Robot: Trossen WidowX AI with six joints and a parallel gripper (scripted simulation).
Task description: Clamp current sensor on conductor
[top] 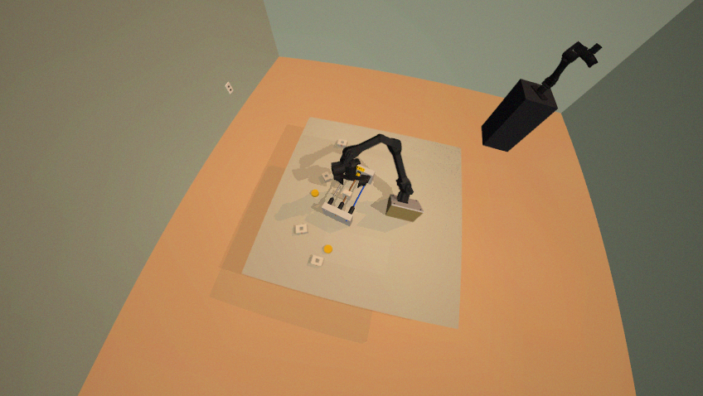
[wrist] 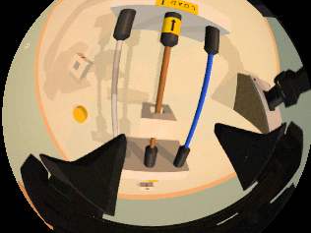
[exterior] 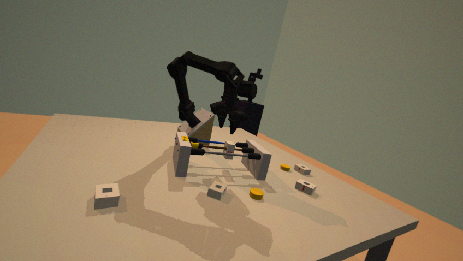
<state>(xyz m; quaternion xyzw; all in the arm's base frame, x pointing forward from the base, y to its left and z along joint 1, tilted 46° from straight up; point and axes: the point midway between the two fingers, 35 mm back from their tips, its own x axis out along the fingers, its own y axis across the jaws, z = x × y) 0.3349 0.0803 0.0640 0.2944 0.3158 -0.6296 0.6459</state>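
"Where is the sensor?"

"Up on the brown conductor, off the worktop; the conductor runs through its opening, and it sits nearer the end away from the yellow LOAD label."

"And the hand?"

"Spread about as wide as it goes, with nothing between its fingers; it hangs above the conductors, tips downward, apart from the sensor."

"Is the sensor latched, with its arrow the right way?"

"I can't tell either; a red mark shows low on it in the exterior view, too small to read; the arrow on the yellow band around the brown conductor's sleeve does point at the label."

"What flanks that conductor?"

"The blue conductor on the side nearer the arm's base, the pale grey one on the other; all three span two upright end blocks."

"Anything else lying about?"

"Four loose white blocks with square openings; two yellow discs lie flat among them."
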